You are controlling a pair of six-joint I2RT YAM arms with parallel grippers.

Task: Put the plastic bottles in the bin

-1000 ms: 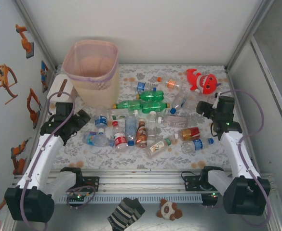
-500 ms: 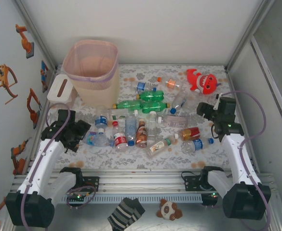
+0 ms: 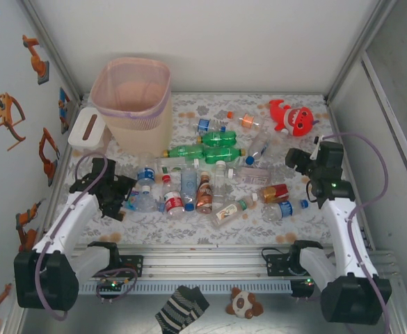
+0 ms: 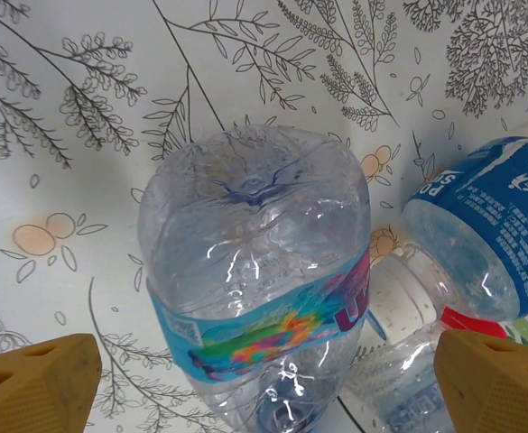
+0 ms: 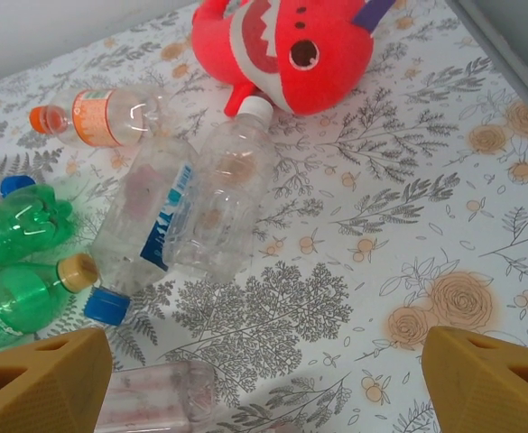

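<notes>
The white slotted box [image 3: 86, 130] sits far left, touching the bin [image 3: 144, 129], which stands upright in the far left corner of the flowered table [image 3: 259, 229]. Nearer than both, my left claw [image 3: 118, 197] hangs low with its fingers spread wide, gripping nothing. From my left wrist I see a crumpled clear bottle [image 4: 254, 271] with a rainbow label lying between my yellow fingertips [image 4: 38, 383], its base pointing away from me. A blue-labelled bottle [image 4: 489, 225] lies just beside it.

The plastic bottles [image 3: 189, 182] are scattered across the middle of the table, all outside the bin. Three green ones [image 3: 213, 146] lie close together near its foot.

My right claw [image 3: 297, 158] hovers at the right of the heap, likewise released and empty. Beneath it a blue-capped bottle [image 5: 142, 216] and a white-capped bottle [image 5: 227, 194] lie touching, the white cap just beside the red plush toy [image 5: 282, 45].
</notes>
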